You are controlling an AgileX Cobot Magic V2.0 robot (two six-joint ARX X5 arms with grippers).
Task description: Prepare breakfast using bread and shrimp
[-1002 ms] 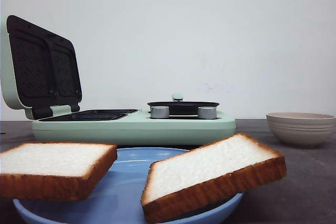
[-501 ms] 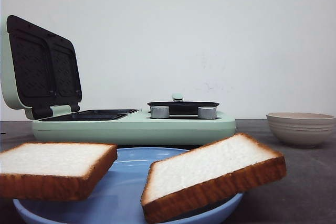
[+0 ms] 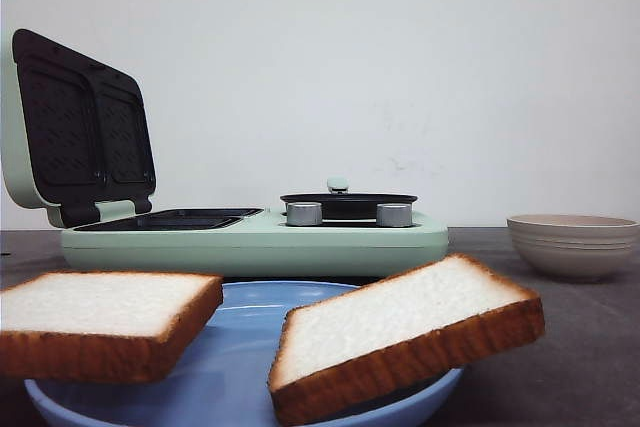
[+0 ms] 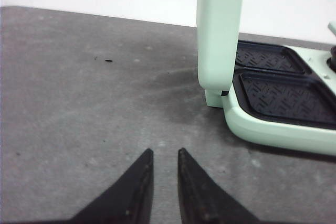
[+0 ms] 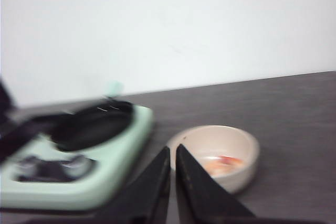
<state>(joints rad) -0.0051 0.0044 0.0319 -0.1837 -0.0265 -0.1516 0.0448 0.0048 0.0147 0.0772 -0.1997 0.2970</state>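
Bread slices: 2, one over the blue plate's left rim, one over its right rim.
Blue plate: 1.
Green breakfast maker: 1, with 2 dark grill wells, 2 silver knobs, 1 black pan.
Beige bowl: 1.
Black grippers: 2, left and right.

Neither arm shows in the front view; only the wrist views catch the tools. The left tool hangs low over the counter, its two dark, tapered fingers a narrow slit apart, nothing between them. The right tool has its dark fingers drawn almost together, tips nearly touching, gripping nothing. That view is blurred, so finer detail of the fingers cannot be told.
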